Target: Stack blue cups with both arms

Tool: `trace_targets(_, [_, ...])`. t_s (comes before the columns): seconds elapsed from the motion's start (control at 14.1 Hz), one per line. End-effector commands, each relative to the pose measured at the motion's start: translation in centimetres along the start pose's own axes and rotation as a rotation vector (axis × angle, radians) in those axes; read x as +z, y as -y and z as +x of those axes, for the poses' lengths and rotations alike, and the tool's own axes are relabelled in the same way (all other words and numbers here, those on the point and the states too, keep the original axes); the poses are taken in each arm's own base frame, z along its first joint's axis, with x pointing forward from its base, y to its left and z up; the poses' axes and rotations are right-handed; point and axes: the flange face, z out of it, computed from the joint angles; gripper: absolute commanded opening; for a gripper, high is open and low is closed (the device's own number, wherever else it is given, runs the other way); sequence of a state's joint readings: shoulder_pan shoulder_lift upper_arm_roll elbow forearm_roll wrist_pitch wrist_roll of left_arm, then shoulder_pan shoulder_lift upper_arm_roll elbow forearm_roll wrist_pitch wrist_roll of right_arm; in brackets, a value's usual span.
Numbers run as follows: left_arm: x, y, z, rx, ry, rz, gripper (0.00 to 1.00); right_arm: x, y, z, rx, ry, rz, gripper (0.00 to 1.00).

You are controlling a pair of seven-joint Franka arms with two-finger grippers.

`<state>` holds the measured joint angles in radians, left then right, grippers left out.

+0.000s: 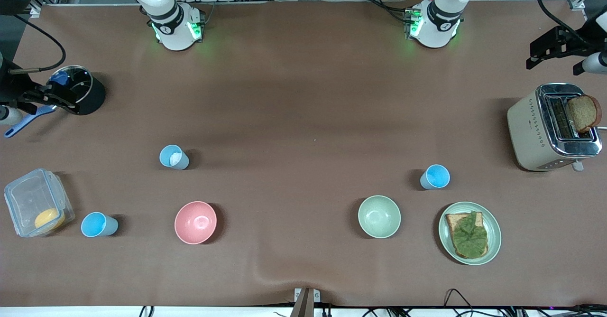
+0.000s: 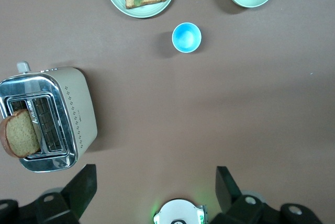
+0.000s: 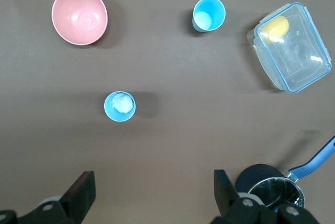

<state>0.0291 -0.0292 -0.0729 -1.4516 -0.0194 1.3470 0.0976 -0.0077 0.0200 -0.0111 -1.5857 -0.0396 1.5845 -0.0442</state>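
Three blue cups stand upright and apart on the brown table. A pale blue cup (image 1: 174,157) with a whitish inside bottom stands toward the right arm's end, also in the right wrist view (image 3: 120,106). A sky blue cup (image 1: 98,225) stands beside the clear box, also in the right wrist view (image 3: 209,14). Another sky blue cup (image 1: 435,176) stands toward the left arm's end, also in the left wrist view (image 2: 186,37). My left gripper (image 2: 154,170) is open and empty, high over the table near the toaster. My right gripper (image 3: 154,174) is open and empty, high near the black pot.
A pink bowl (image 1: 195,222) and a pale green bowl (image 1: 379,216) stand nearer the front camera. A plate (image 1: 493,222) holds toast with lettuce. A toaster (image 1: 531,132) with bread, a clear box (image 1: 28,198) and a black pot (image 1: 92,96) stand at the table's ends.
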Motion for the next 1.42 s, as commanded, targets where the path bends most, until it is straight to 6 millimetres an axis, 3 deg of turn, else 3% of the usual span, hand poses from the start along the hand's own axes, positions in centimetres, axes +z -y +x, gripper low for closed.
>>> trace_targets(0.0, [-0.7,0.9,-0.3,0.003,-0.006,0.031,1.00,-0.7,0.2,-0.4,0.006,0.000,0.001,1.00])
trace_targets(0.43, [-1.7,1.9,-2.1,-0.019,-0.018,0.061,1.00,-0.5,0.1,-0.3,0.008,0.002,0.001,1.00])
trace_targets(0.71, [-1.5,3.0,-1.1,-0.034,-0.056,0.110,1.00,-0.5,0.2,-0.3,0.006,0.003,0.001,1.00])
trace_targets(1.0, [-2.3,3.3,-1.3,-0.056,-0.078,0.121,1.00,-0.5,0.2,-0.3,0.006,0.002,0.001,1.00])
trace_targets(1.14, [-1.4,3.5,-0.5,-0.054,-0.061,0.115,1.00,-0.5,0.2,-0.3,0.006,0.003,0.001,1.00])
trace_targets(1.35, [2.5,3.0,2.9,-0.125,0.009,0.103,1.00,-0.4,0.5,-0.1,0.000,0.003,0.001,1.00])
